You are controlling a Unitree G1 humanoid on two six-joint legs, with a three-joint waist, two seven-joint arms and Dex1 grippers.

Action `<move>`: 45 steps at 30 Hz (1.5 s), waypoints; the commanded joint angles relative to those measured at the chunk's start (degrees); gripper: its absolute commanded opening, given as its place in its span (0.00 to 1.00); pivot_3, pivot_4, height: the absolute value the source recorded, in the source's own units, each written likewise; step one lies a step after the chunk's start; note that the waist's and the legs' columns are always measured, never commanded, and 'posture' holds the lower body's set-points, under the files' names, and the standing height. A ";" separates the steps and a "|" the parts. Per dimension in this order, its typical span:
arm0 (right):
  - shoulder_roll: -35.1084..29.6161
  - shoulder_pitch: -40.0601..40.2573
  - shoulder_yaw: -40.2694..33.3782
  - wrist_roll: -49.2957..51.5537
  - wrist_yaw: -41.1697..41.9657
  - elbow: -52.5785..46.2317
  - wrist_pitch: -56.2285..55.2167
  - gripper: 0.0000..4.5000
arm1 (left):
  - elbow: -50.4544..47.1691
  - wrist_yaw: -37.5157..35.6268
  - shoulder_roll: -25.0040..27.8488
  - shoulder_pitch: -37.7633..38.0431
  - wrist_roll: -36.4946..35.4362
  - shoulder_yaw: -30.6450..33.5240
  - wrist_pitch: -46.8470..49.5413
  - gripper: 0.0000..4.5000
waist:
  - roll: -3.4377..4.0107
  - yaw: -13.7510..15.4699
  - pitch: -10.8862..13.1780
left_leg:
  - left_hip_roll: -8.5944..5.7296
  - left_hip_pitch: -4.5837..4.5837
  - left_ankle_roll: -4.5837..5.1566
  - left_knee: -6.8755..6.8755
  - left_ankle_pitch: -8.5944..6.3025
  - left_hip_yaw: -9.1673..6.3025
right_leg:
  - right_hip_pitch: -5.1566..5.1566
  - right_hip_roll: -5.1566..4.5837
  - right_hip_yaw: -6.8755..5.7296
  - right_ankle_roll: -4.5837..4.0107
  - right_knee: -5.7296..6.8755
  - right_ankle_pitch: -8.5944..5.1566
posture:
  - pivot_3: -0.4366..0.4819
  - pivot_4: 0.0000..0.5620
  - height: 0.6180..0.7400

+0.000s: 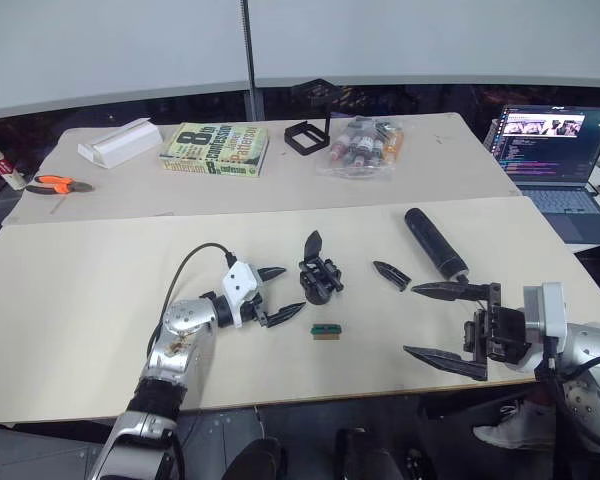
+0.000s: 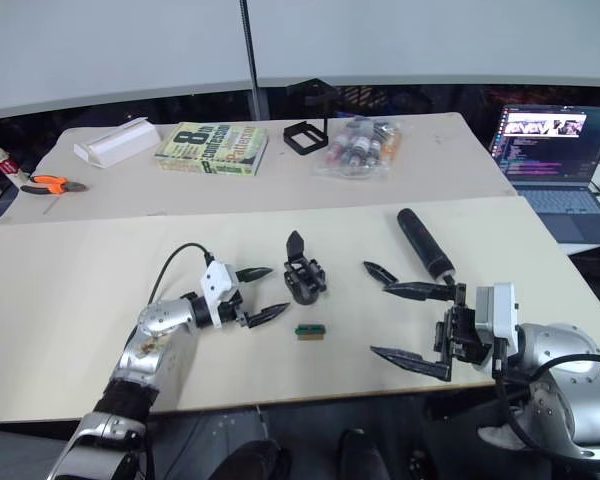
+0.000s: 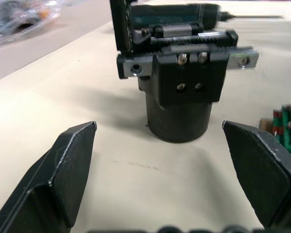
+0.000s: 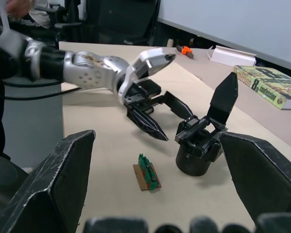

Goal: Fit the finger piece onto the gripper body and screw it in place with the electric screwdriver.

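Electric screwdriver lies on the table, just beyond the R gripper, whose fingers are spread wide, empty. L gripper is open too, holding nothing. Gripper body stands upright just ahead of L fingertips. Finger piece lies loose btwn body and screwdriver, near R gripper's upper finger. Small green-and-tan block sits btwn both grippers.

Readable on cover of green-and-yellow paperback book lying on far table: large numeral "8", word "confession" partly legible, author name "Patterson". Same large "8" and "confession" visible on book in right wrist view. Lines of coloured text and small picture strip seen on screen of open grey laptop; not legible. Labels on bottles in clear plastic bag too small to read.
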 commanded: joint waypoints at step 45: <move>-0.57 -3.67 1.18 1.42 -0.78 -1.71 2.09 1.00 | 11.45 -10.69 1.28 -10.16 -4.48 -3.86 -9.06 0.50 | 0.00 0.64 0.00 | 0.03 0.01 -0.09 0.11 0.06 0.06 | -0.03 0.02 -0.01 -0.10 0.10 0.08 | 0.48 0.27 1.00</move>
